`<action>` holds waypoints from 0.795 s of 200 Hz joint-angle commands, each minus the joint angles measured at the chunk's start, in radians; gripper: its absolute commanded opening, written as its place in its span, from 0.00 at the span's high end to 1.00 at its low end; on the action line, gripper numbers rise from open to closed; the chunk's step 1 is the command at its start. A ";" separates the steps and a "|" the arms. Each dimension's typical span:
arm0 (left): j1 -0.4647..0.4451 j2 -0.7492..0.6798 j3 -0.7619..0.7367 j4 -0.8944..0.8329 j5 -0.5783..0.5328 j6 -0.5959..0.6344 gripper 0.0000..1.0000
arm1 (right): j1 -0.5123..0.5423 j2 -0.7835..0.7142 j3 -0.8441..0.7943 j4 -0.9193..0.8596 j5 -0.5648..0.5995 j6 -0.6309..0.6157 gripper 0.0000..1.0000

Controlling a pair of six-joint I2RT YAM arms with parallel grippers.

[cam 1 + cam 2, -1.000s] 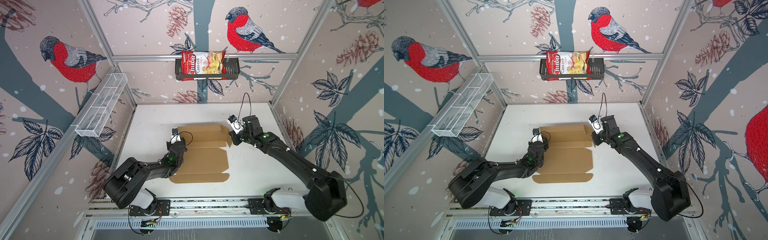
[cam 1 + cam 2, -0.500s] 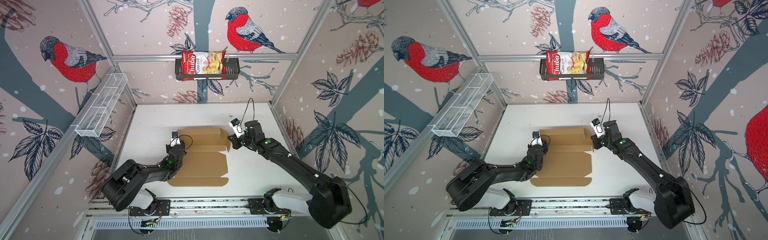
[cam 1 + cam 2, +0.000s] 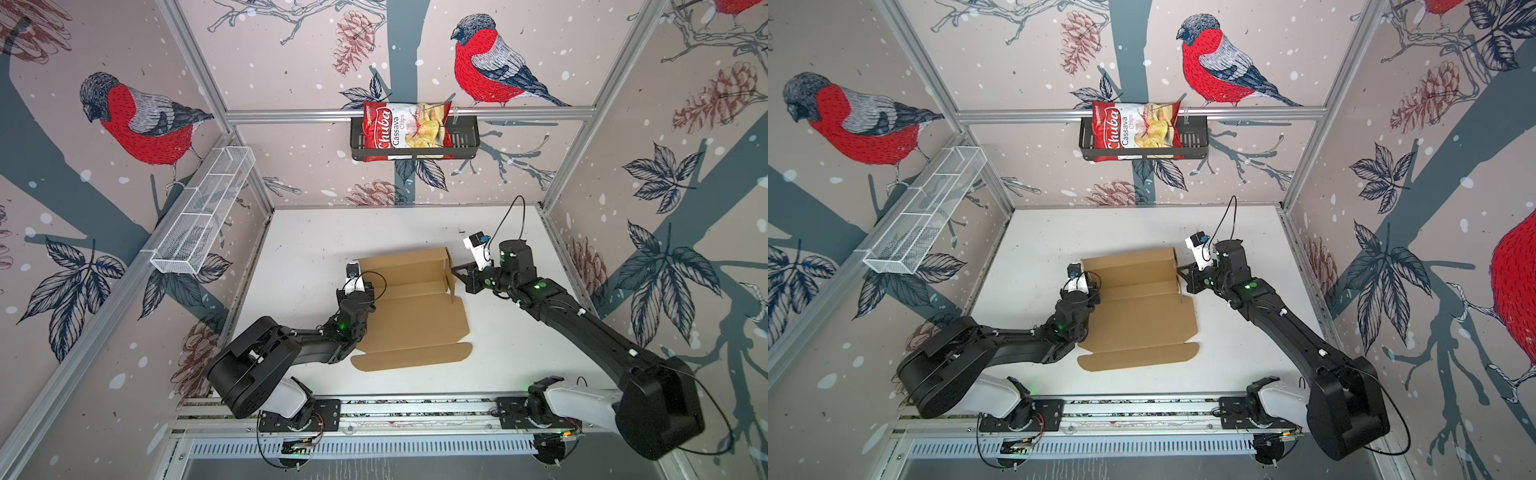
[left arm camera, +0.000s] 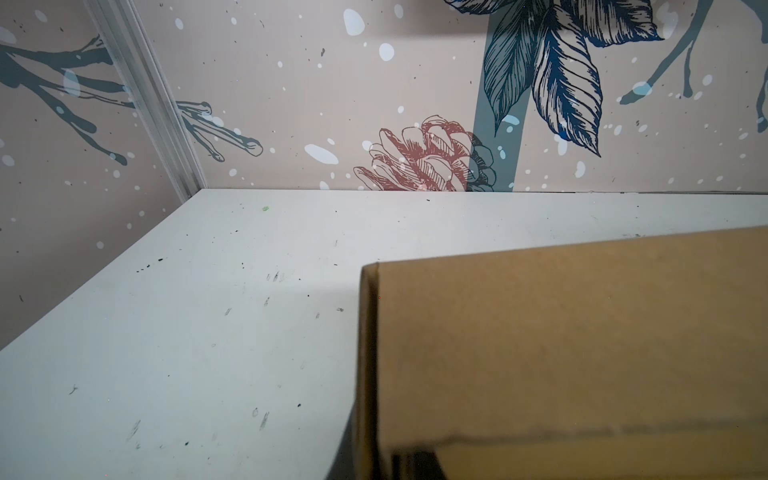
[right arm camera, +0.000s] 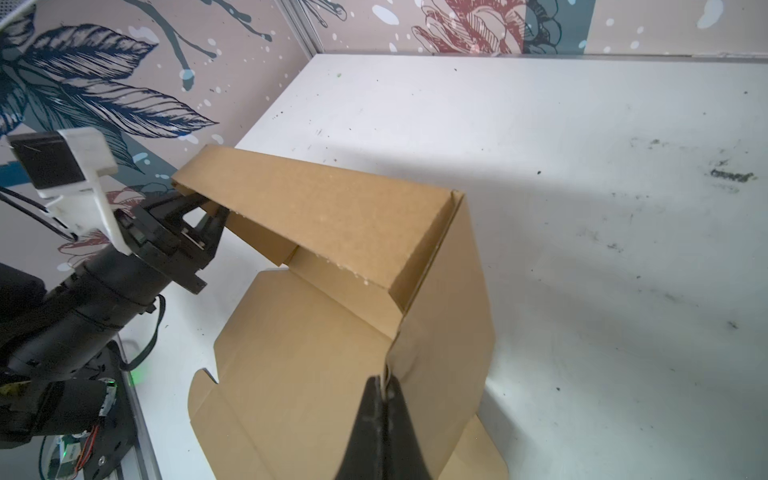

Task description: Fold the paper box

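Brown paper box [image 3: 415, 320] on the worktop [image 3: 332, 232]: my left end effector [image 5: 209, 211] and right end effector [image 5: 384, 388] pinch its raised panel's opposite ends.

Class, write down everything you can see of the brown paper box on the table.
The paper box is a plain brown cardboard die-cut sheet with creases and a round-cornered near flap. Its near part lies flat on the white table; the far panels are folded up. The left claw pinches a far corner, the right claw a side flap.
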 commanded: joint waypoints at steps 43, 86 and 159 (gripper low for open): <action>-0.004 0.046 0.059 -0.112 0.034 -0.001 1.00 | 0.074 0.069 -0.049 0.208 0.023 0.009 0.80; -0.004 0.065 0.104 -0.205 0.025 -0.005 1.00 | -0.007 0.106 -0.052 0.234 -0.030 0.023 0.53; 0.027 0.063 0.139 -0.290 0.046 0.004 1.00 | -0.138 0.042 -0.143 0.328 -0.257 0.064 0.31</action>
